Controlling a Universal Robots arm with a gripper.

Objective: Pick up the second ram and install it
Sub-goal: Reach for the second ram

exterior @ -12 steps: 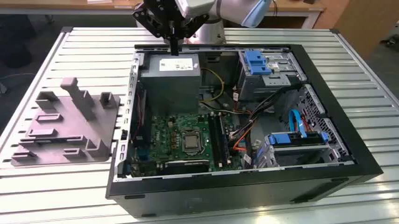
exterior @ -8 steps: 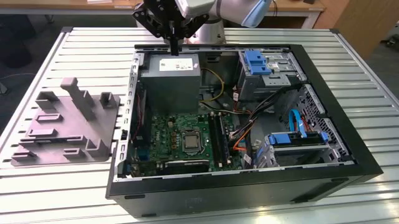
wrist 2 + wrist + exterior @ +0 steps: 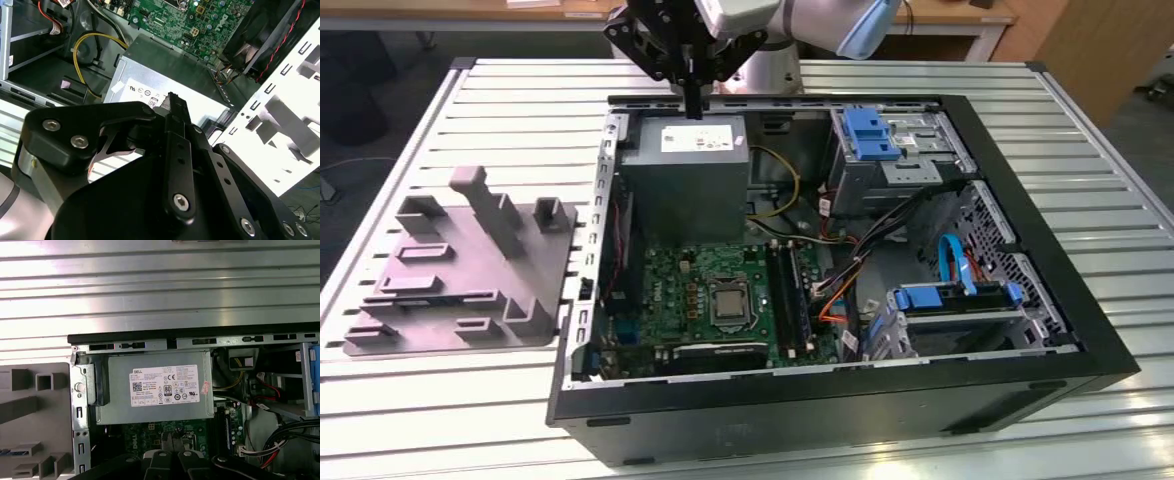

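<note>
Looks barely begun, judging by the layout alone.

As for the second ram [image 3: 782, 290]: appears to sit still on the grey moulded plate, as a long dark strip in a holder, to the exterior view's left of the case. Is not yet in a memory slot. Leaves the picking up, carrying and installing of the card.

As for the pincer [image 3: 694, 98]: hangs above the power supply [image 3: 683, 170] at the far end of the open computer case [image 3: 854, 400], with the tips pressed together and pinching nothing. Looks the same in both wrist views, with black fingers [image 3: 177, 150] closed on each other over the labelled top of the power supply and no card between them.

Puts the card well apart from the pincer: outside the case, lower than the tips and on the grey plate to the left in the exterior view. Touches neither the card nor the grey moulded plate [image 3: 454, 270] on the tabletop [image 3: 1067, 130].
</note>
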